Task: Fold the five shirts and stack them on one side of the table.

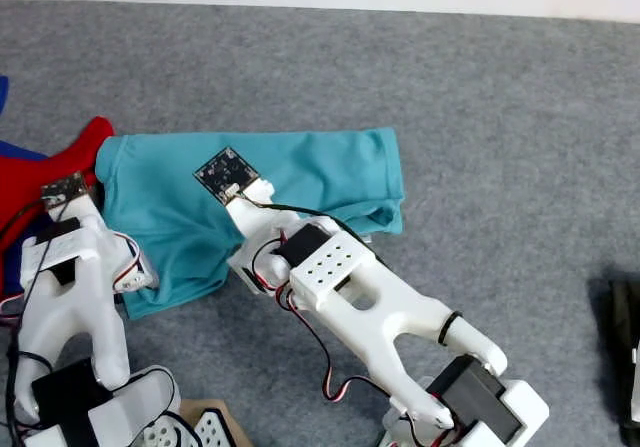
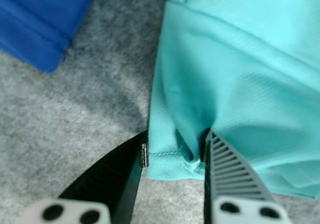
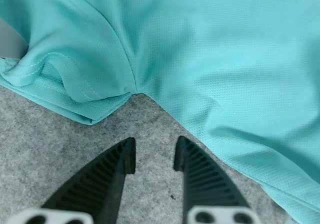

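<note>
- The teal shirt (image 1: 300,177) lies spread on the grey bench (image 1: 500,97), left of the middle, partly folded, with its long side running left to right.
- A bunched fold sits along its right end, and the lower left part hangs down toward the arms.
- A red shirt (image 1: 60,162) lies at the teal shirt's left end, touching or slightly under it.
- In the left wrist view a blue shirt (image 2: 40,18) lies on the bench apart from the teal shirt (image 2: 240,73), with bare grey surface (image 2: 75,108) between them.
- The left claw (image 2: 175,144) is part open around a hemmed corner of the teal shirt. Cloth fills the gap between both fingers and puckers against one of them.
- The right claw (image 3: 155,151) is spread a little with nothing between its fingers. It hangs over bare bench (image 3: 60,144) just beside the teal shirt's (image 3: 210,48) edge, near where a sleeve-like flap folds back.
- In the high view the right arm (image 1: 340,267) reaches diagonally over the shirt's lower edge, and the left arm (image 1: 70,267) stands at the shirt's left end.
</note>
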